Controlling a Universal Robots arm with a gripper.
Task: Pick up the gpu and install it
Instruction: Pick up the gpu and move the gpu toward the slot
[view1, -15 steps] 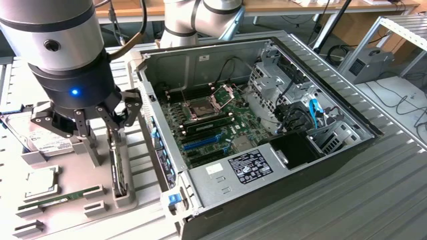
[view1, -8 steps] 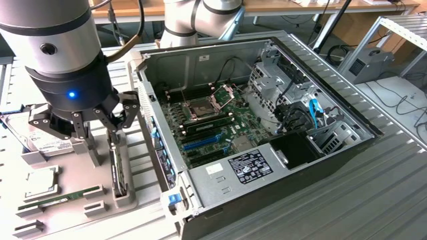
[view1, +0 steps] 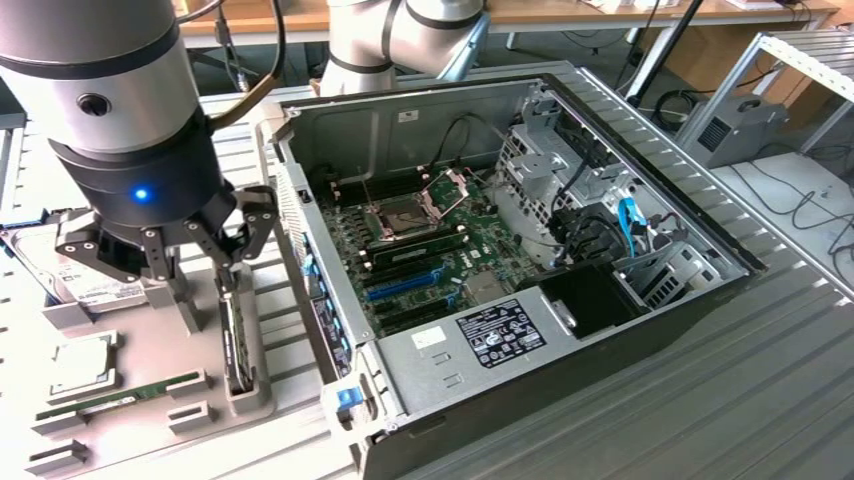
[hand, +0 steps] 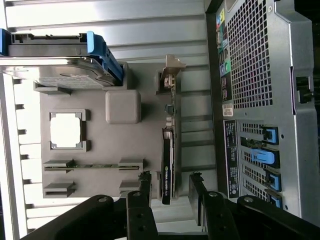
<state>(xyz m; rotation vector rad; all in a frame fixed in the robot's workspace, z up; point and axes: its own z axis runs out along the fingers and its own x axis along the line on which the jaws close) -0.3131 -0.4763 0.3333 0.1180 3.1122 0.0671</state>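
- Where the wrist view looks down past the fingers, the gripper (hand: 170, 181) stands partly open. It has one finger on each side of the gpu's (hand: 167, 155) near end and holds nothing.
- The card stands on edge in a slot of the grey parts tray (hand: 130, 145), which also carries a processor (hand: 65, 130), a RAM stick (hand: 92, 165) and a hard drive (hand: 65, 75).
- The wrist view adds the computer case's perforated rear panel (hand: 260, 75) with its blue latches (hand: 263, 156).
- The exterior view gives the case's open inside, with the motherboard (view1: 427, 235) bare, to the exterior view's right of the tray.
- Everything rests on a ribbed metal table (view1: 747, 400).
- A wooden desk (view1: 561, 15) and loose cables (view1: 814, 210) lie beyond.
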